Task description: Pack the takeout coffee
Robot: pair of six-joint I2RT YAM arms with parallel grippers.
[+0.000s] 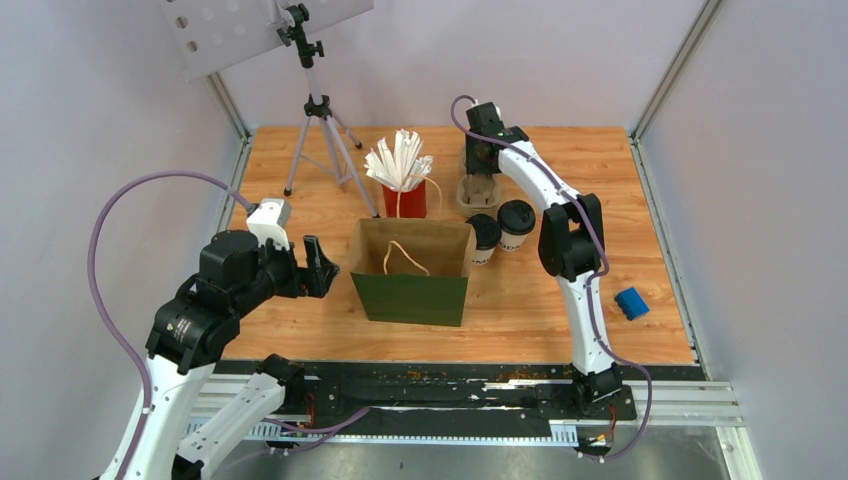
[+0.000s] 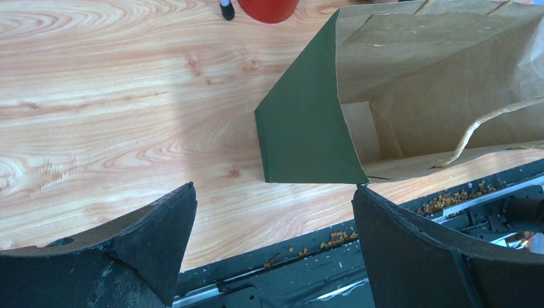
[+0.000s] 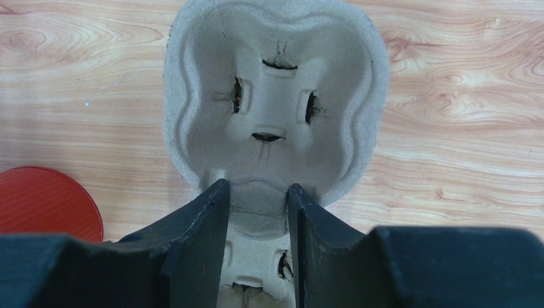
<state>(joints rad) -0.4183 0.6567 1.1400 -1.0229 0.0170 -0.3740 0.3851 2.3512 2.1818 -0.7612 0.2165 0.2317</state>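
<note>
1. Fingers (image 3: 204,224) of my right end effector (image 3: 256,196) stand narrow, pinched on the ridge between two wells of the pulp tray (image 3: 276,96); I read that as a firm hold on the tray.
2. On the top camera, that end effector reaches down onto the tray at the back of the tabletop (image 1: 620,200), just right of the red cup (image 1: 405,198) of white straws.
3. My left end effector (image 2: 274,191) is spread wide, holding nothing and touching nothing. It hovers just beside the left wall of the green paper bag (image 2: 308,135), near the tabletop's front edge.
4. The bag stands upright with its mouth open, in the middle of the tabletop.
5. The takeout coffee, left cup (image 1: 484,238) and right cup (image 1: 516,222), stands upright and lidded on the tabletop. The cups are side by side, between the bag's right rear corner and the tray, and apart from both end effectors.
</note>
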